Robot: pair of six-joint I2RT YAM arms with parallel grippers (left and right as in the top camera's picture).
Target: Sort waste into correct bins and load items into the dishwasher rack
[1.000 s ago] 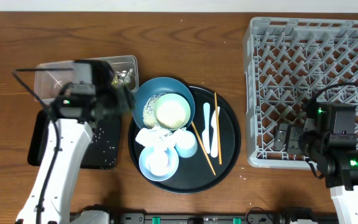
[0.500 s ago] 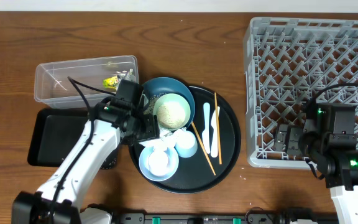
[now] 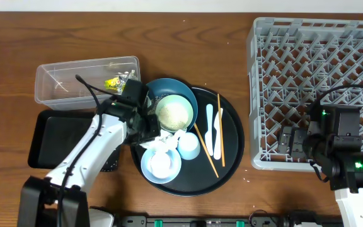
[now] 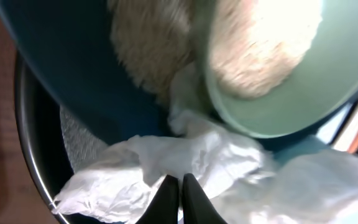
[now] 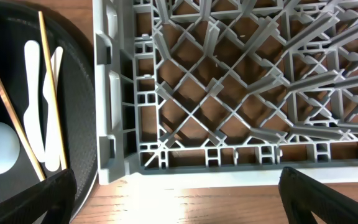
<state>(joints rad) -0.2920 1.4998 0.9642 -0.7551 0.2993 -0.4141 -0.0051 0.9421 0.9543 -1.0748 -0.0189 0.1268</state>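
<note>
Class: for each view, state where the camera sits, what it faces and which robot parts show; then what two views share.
Overhead: above table, looking straight down; left arm, right arm show.
Left wrist: on left arm, facing down on crumpled napkin and dark blue bowl; left gripper's closed tips show.
Right wrist: on right arm, facing down at dishwasher rack corner; open right gripper shows.
Shared: overhead and right wrist both show chopsticks.

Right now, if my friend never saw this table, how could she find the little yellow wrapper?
Look away from the big grey rack to the other side of the table, where a clear plastic tub sits beside a flat black tray. The wrapper lies inside the tub, at the end nearest the dark blue bowl. It is the only bright yellow-green thing there.
</note>
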